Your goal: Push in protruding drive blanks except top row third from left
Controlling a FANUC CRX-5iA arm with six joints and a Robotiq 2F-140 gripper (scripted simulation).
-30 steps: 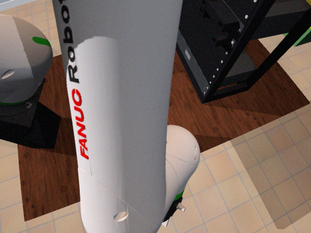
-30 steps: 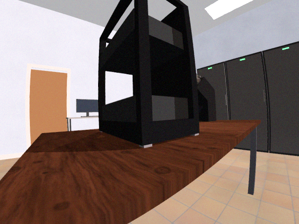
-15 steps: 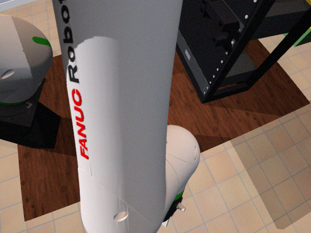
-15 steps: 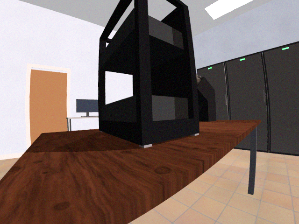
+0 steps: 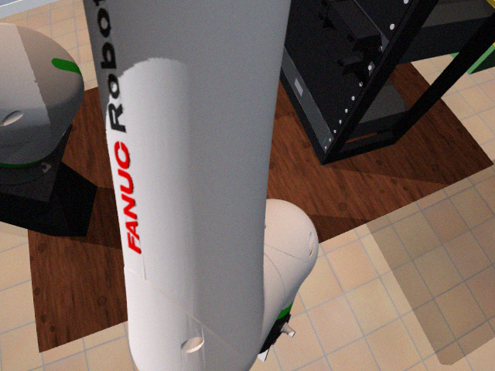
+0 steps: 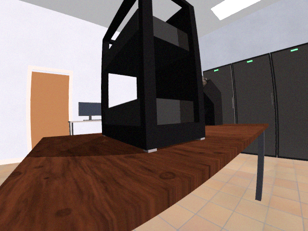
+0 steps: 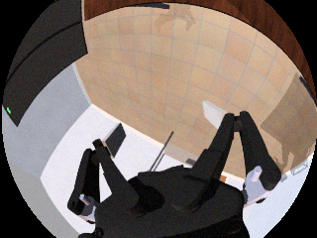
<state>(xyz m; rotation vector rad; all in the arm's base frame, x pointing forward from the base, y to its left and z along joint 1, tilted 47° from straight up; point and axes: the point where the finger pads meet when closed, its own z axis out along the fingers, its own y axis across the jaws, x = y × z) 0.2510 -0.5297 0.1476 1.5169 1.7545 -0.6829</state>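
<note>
Jaws standing wide apart, released, nothing between them; the gripper (image 5: 274, 334) (image 7: 162, 119) is hanging past the tabletop's lower long edge in the top view, over the floor; wrist view is taking in floor and walls, no chassis, so the fingers are likely pointing away from the work. Tabletop (image 5: 327, 187) (image 6: 99, 186) (image 7: 303, 35) is carrying the rack (image 5: 370, 93) (image 6: 147, 74) toward its right-hand corner in the top view, well apart from the gripper; the only arm (image 5: 223, 159) (image 6: 204, 81) is crossing that view, partly covering the scene; storage chassis (image 5: 312, 76) is sitting inside the rack, front turned to the left side of the top view; dark protruding parts (image 5: 361, 42) are showing on that front, probably drive blanks standing out; rows and columns can't be told, nor which one is the top-row third to leave alone; blank long axis unclear. Key relation: chassis is lying up and to the right of the jaws in the top view; the coming move is probably needing a swing back over that lower edge, then fingers lining up square to the front, pushing straight inward; skewed contact could be nudging a neighbour or shifting the rack.

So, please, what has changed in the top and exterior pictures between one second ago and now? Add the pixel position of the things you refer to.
Nothing visibly changed. The arm (image 5: 223, 159) hangs in the same pose in the top view, and nothing was visibly taken hold of or let go. The rack (image 5: 360, 105) (image 6: 147, 74) stands at the same place on the wooden table (image 6: 99, 186).
</note>
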